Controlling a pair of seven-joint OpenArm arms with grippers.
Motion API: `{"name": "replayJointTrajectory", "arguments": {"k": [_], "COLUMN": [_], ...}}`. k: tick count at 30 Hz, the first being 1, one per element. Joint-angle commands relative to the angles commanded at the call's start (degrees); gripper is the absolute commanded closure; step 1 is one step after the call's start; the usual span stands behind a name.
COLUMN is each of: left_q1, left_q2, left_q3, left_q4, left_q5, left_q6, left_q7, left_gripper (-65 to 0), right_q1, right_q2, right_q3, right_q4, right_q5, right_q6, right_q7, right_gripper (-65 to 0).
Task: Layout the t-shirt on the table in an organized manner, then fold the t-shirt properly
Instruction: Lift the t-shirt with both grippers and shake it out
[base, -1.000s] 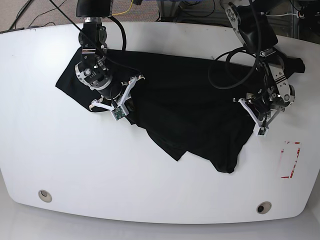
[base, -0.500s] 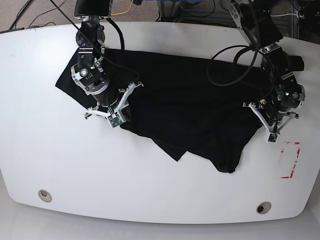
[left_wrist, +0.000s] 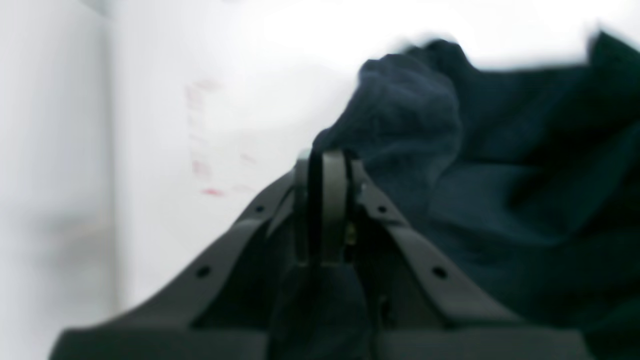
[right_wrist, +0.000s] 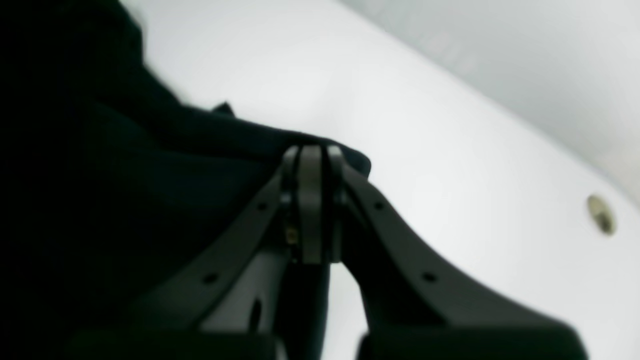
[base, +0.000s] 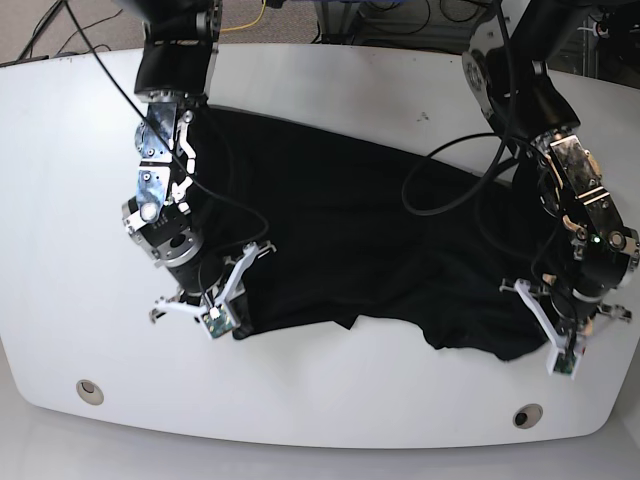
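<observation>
The left gripper (left_wrist: 327, 165) and right gripper (right_wrist: 310, 157) are each clamped on an edge of the plain black soft-fabric t-shirt (base: 350, 230), apparently to spread it flat. It lies stretched from the far-left of the glossy white table (base: 60, 180) toward its near edge. Black robot cables (base: 450, 170) cross the garment; grommet holes (base: 527, 415) lie near the front edge.

Matt black cloth t-shirt (base: 350, 230) — glossy white table (base: 330, 390)

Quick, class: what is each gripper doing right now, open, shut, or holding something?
Left gripper: shut on the plain black soft fabric t-shirt.
Right gripper: shut on the same t-shirt's edge.
</observation>
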Motion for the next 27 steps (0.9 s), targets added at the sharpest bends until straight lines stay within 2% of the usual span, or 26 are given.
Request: {"name": "replayJointTrajectory", "arguments": {"k": [9, 19, 21, 23, 27], "left_q1": [-14.95, -31.65, -34.81, -38.95, -42.64], "left_q2": [-2.02, -2.02, -1.93, -1.93, -1.85], "left_q3": [-0.18, -0.18, -0.09, -0.09, -0.09], "left_q4": [1.05, -0.35, -2.02, -4.13, -6.95], "left_q5": [0.09, 0.26, 0.18, 0.18, 0.09], "left_q6": [0.00, 0.18, 0.26, 0.26, 0.26], "left_q7": [4.75, 5.27, 5.27, 5.27, 5.10], "left_gripper": [0.0, 0.0, 0.0, 0.0, 0.0], "right_q1": [13.54, 25.93, 28.04, 30.33, 31.56], "right_q2": [5.01, 10.99, 11.87, 12.84, 14.33], "right_q3": [0.26, 0.26, 0.26, 0.44, 0.70], "right_q4": [-2.02, 0.88, 1.32, 2.73, 5.45], "right_q5": [0.00, 0.44, 0.44, 0.00, 0.00], "right_q6": [0.26, 0.35, 0.97, 2.29, 2.90], "right_q7": [-5.27, -11.34, -12.48, -13.89, -16.09], "right_gripper": [0.0, 0.0, 0.0, 0.0, 0.0]}}
